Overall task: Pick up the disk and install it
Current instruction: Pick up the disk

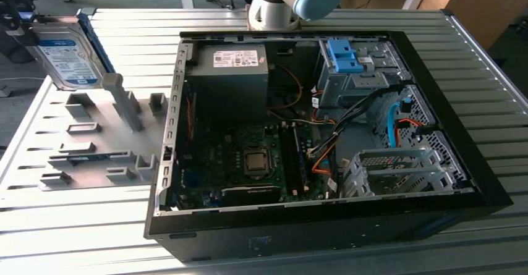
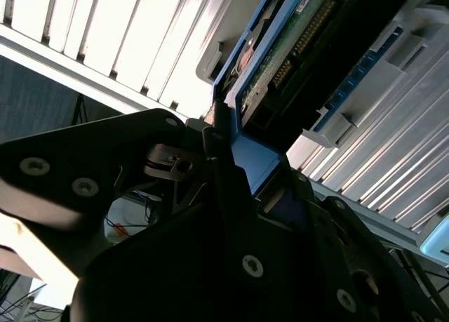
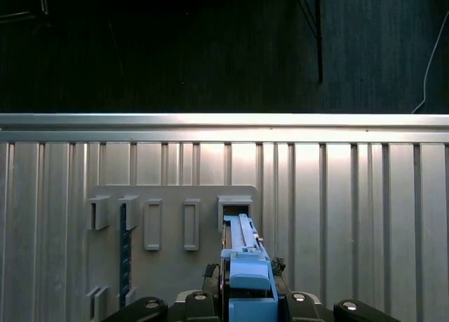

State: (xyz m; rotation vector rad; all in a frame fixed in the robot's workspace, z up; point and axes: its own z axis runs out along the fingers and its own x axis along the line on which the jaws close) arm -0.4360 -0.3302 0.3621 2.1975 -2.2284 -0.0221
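Ribbed alu table [image 1: 474,102], dark floor past its edge in the first wrist view. Jaws clamped on the disk [image 1: 70,55]. Gripper [image 1: 15,16] sits at the exterior view's far left, well apart from the PC case [image 1: 330,232]. Disk is held on edge, tilted, label twd the cam, blue rail [image 1: 93,37] down one side.

In the second wrist view the gripper [image 2: 235,161] has its fingers [image 2: 217,136] pinching at the blue rail end, and the disk's [image 2: 295,45] green PCB side is in sight. The first wrist view looks along the disk's edge [image 3: 244,255]. Its far end lines up w/ a grey holder [image 3: 235,204] on the fixture plate [image 1: 37,120]; can't tell if it touches or hangs clear.

Plate carries several more grey holders, and a tall post [image 1: 123,102] stands just beside the disk's lower end.

In the way: case wall [image 1: 175,102] stands between the plate and the case interior. Case lies on its side, lid off. Inside:
- PSU [image 1: 231,71] at the far end
- mobo [image 1: 222,164] w/ CPU socket [image 1: 256,162]
- orange cables [image 1: 318,157] across the middle
- blue bracket [image 1: 345,55] on the drive bay
- grey cage [image 1: 396,167] twd the exterior view's right

Arm base [image 1: 276,9] is behind the case.
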